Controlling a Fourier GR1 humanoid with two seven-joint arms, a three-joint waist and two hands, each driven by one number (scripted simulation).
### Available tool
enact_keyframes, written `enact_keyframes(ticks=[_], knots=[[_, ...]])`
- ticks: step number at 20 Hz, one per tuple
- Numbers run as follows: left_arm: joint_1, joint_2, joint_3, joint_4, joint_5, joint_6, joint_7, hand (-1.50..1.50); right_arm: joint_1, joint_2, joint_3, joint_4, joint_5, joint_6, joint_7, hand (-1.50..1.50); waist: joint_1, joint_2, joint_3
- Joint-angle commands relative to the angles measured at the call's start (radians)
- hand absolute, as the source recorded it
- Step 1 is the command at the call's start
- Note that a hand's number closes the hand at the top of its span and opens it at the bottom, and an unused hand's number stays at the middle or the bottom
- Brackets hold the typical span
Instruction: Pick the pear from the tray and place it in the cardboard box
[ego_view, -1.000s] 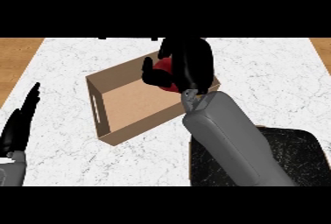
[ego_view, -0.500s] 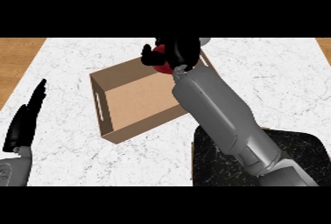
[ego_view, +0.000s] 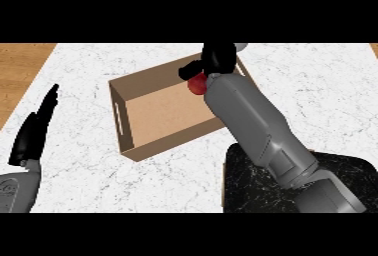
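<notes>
My right hand (ego_view: 214, 59) has let go of the red pear (ego_view: 196, 85) in the cardboard box's (ego_view: 159, 107) far corner; left hand (ego_view: 33, 131) rests open at the counter's (ego_view: 88, 175) left edge.

View: a single head view, set above the scene.
Direction: looks steeply down onto the white marbled surface (ego_view: 295, 80).
Distance: near enough that the surface fills most of the view.
Edges: both forearms enter from the lower edge.
Shared area: none, only one view.

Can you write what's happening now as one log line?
right hand: over cardboard box | red pear: below hand | left hand: resting
</notes>
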Motion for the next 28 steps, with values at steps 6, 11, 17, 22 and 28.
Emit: enact_keyframes(ticks=[6, 11, 17, 22, 28], knots=[[0.006, -0.026, -0.001, 0.019, -0.016, 0.032, -0.002, 0.0, -0.039, 0.0, -0.017, 0.056, -0.119, -0.155, -0.221, -1.5, -0.009, -0.003, 0.001], [0.014, 0.015, 0.023, -0.009, 0.014, -0.012, -0.007, 0.0, -0.025, 0.0, -0.061, 0.039, -0.184, -0.33, -0.314, -1.5, -0.002, -0.003, 0.001], [0.054, 0.005, 0.037, -0.018, 0.009, 0.01, -0.001, 0.0, 0.089, -0.005, -0.145, -0.084, -0.294, -0.332, -0.517, -1.5, -0.069, -0.02, 0.002], [0.107, -0.005, 0.05, -0.024, -0.004, 0.036, -0.018, 0.0, 0.212, -0.07, -0.158, -0.265, -0.319, -0.26, -0.486, -1.5, -0.102, -0.034, 0.001], [0.115, 0.036, 0.08, -0.057, 0.025, -0.011, 0.032, 0.0, 0.456, -0.219, -0.094, -0.573, -0.285, -0.178, -0.349, -1.5, -0.131, -0.045, 0.001]])
